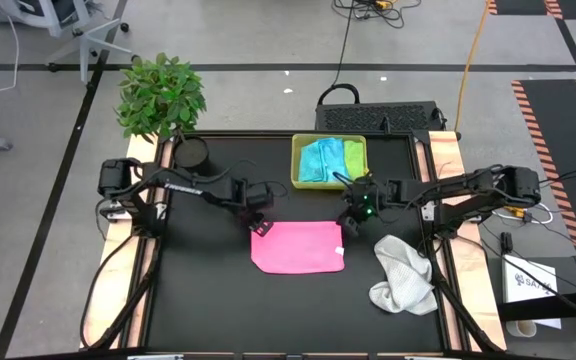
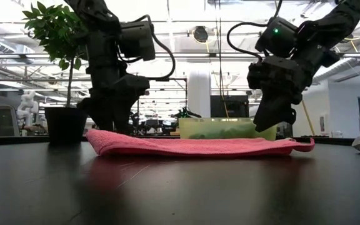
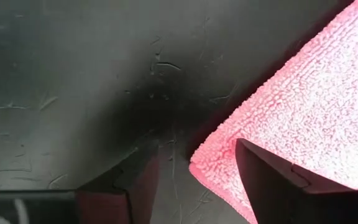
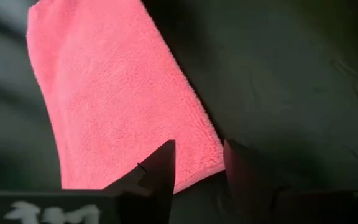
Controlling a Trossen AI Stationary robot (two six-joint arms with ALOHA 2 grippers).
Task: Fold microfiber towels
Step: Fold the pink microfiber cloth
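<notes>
The pink towel lies flat on the black table, folded to a rectangle. My left gripper stands open just over its far left corner, fingers pointing steeply down. My right gripper stands open over its far right corner, slanting down. The low view shows no gap between the left fingers and the cloth; the right ones are clear above it. A white towel lies crumpled near the right edge. Light blue and lime green towels lie in the tray.
The yellow-green tray stands at the far middle of the table, just behind both grippers. A plant in a dark round pot stands at the far left corner. Bare black table lies in front of the pink towel.
</notes>
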